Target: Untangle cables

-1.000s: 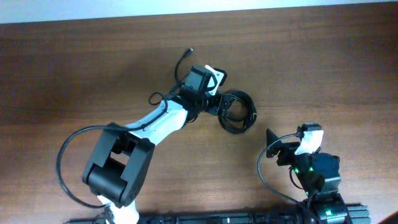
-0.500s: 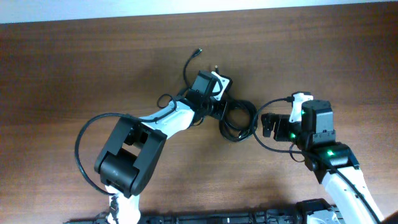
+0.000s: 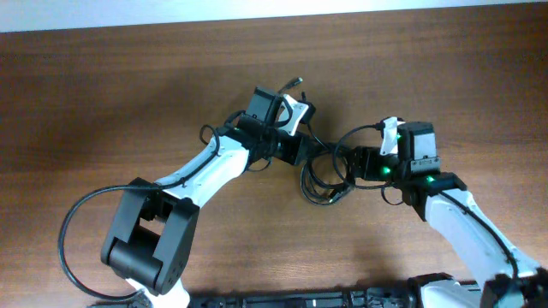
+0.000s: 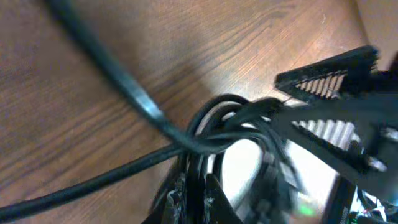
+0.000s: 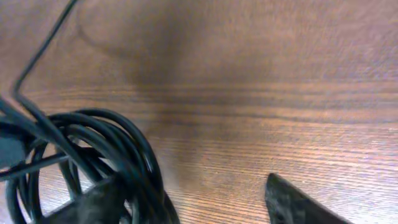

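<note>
The cables lie as a tangled black coil at the table's middle, and one loose end trails up past the left wrist. My left gripper is at the coil's left edge. In the left wrist view it is shut on a few strands of the cables. My right gripper meets the coil from the right. In the right wrist view it is open, with the cables lying over its left finger and bare wood between the fingers.
The brown wooden table reaches a pale edge at the far side. Each arm's own thicker black wire loops beside it, the left one at the lower left. The right gripper's finger shows close by in the left wrist view.
The left gripper has shut on the coil's strands. The right arm has come up from the lower right to the coil's right side, and its jaws have narrowed.
</note>
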You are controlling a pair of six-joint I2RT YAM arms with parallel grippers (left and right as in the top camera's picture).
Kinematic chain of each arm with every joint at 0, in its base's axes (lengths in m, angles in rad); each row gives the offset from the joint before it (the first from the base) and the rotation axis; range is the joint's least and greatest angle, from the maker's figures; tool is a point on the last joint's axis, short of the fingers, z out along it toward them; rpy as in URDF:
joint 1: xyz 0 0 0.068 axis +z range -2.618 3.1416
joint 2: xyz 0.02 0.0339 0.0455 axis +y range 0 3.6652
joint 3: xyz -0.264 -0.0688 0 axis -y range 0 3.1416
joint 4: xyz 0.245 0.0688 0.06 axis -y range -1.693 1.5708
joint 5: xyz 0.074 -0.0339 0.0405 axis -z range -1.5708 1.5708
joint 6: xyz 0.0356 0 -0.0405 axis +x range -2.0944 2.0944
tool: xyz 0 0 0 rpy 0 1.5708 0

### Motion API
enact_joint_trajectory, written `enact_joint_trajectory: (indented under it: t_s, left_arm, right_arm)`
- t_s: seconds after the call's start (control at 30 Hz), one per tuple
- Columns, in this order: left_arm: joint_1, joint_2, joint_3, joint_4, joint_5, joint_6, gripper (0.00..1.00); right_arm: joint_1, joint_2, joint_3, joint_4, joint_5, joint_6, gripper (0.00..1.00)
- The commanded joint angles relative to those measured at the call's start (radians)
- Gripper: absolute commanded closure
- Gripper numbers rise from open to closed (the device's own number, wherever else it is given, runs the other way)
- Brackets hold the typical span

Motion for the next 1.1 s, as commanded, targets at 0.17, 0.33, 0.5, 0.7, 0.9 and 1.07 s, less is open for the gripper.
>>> enact_joint_trajectory:
  t_s: [0.17,0.33,0.5,0.7,0.9,1.07]
  left_arm:
    - [0.003,-0.023,0.006,-0.015,0.1,0.01,1.0]
    - [0.003,-0.023,0.006,-0.018,0.131,0.01,1.0]
    - [0.003,-0.023,0.006,-0.018,0.13,0.01,1.0]
    - [0.003,-0.023,0.006,-0.03,0.156,0.009,1.0]
    - [0.003,-0.023,0.006,-0.029,0.335,0.01,1.0]
    - [0.003,-0.023,0.006,-0.088,0.21,0.043,1.0]
  right_arm:
    - [0.002,0.049,0.018,0.038,-0.131,0.038,0.45]
    - [0.002,0.111,0.018,0.042,-0.078,0.038,0.44]
    - [0.002,0.167,0.018,0.039,-0.128,0.037,0.45]
    - [0.003,0.168,0.018,-0.01,-0.161,0.034,0.47]
    - [0.003,0.168,0.018,-0.023,-0.157,0.034,0.8]
    - [0.003,0.168,0.018,-0.04,-0.091,0.035,0.96]
